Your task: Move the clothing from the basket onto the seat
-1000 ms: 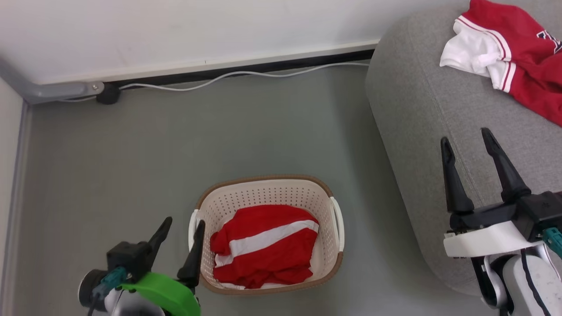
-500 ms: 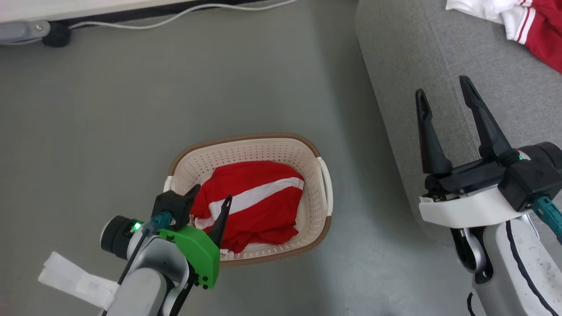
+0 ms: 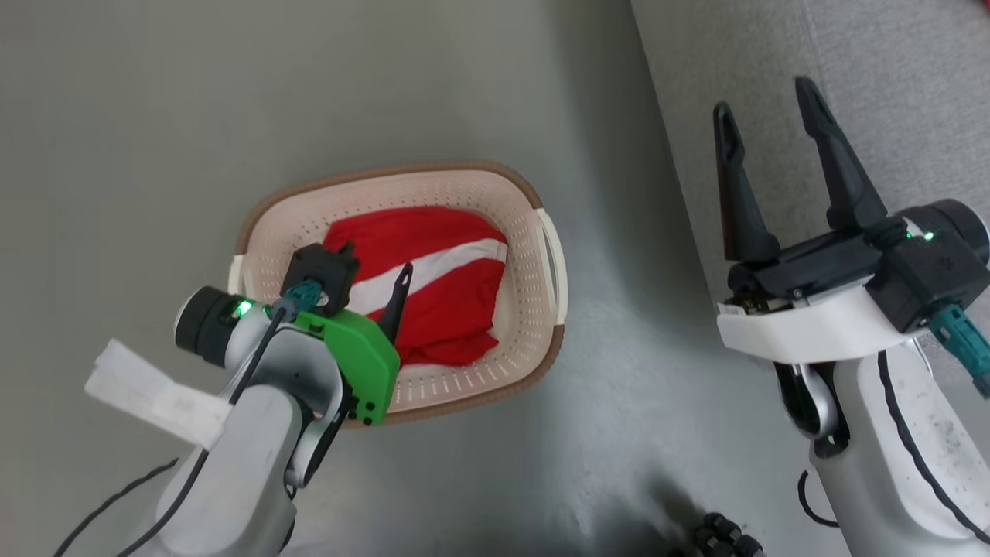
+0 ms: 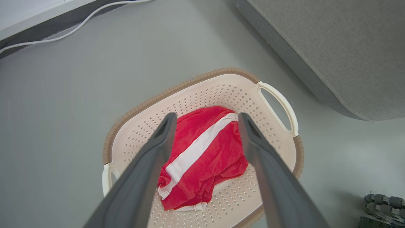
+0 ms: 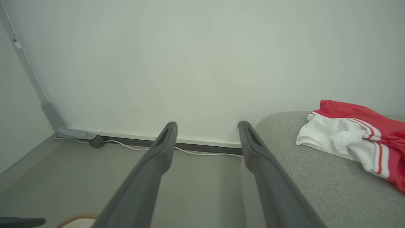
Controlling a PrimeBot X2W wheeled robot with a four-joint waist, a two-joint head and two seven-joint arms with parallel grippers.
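Clothing (image 4: 202,158) lies central in basket (image 4: 221,71), rim clear; left tool (image 4: 207,115) wide above (right tool (image 3: 764,97) wide).

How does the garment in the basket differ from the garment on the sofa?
The garment in the basket is mostly red with one broad white stripe; the garment on the sofa shows a large white panel with thin red stripes. The first lies low, near the floor; the second lies higher up. Both are red, white and crumpled.
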